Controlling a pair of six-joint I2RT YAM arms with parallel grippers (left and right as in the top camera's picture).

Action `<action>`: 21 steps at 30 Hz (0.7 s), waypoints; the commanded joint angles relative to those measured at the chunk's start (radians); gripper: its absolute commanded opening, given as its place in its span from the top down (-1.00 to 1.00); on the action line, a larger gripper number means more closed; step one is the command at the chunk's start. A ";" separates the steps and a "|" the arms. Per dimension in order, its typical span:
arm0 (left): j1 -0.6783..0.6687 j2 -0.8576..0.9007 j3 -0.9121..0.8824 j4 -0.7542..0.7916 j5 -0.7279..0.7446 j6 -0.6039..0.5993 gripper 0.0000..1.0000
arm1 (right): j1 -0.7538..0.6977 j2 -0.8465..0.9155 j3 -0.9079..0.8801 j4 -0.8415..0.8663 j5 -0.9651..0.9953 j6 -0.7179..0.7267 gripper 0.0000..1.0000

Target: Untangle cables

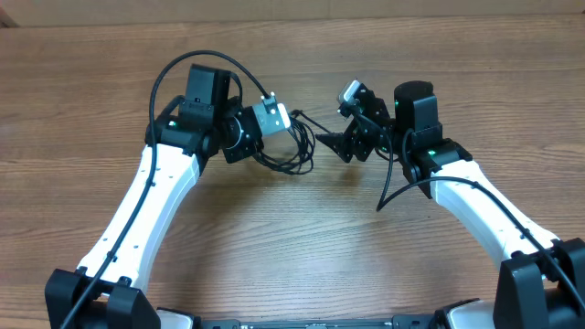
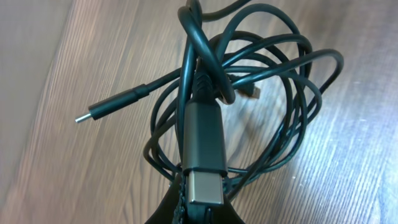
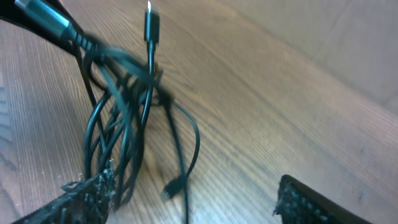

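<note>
Black cables [image 1: 294, 153] | left end effector [image 2: 198, 211] pinching plug [image 2: 202, 146] | right end effector [image 3: 196, 196] spread, alongside

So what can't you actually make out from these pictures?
Overhead: the cable tangle is too small to count its strands.
Left wrist: the bottom edge cuts off the left gripper holding the grey plug.
Right wrist: blur smears the crossings, and the right gripper is partly out of frame.

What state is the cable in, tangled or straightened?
Tangled: the cable loops overlap in one bundle; the left pincer grips its large plug.
</note>
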 commanded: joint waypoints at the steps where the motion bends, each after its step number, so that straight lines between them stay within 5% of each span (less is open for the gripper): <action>1: -0.002 -0.011 0.015 -0.001 0.150 0.167 0.92 | -0.002 -0.029 0.016 0.036 -0.058 -0.030 -0.56; 13: -0.002 -0.011 0.015 0.000 0.214 0.254 0.91 | -0.002 -0.029 0.016 0.127 -0.124 -0.032 0.08; 21: -0.002 0.001 0.015 0.022 0.246 0.285 0.91 | -0.002 -0.029 0.016 0.126 -0.266 -0.161 0.35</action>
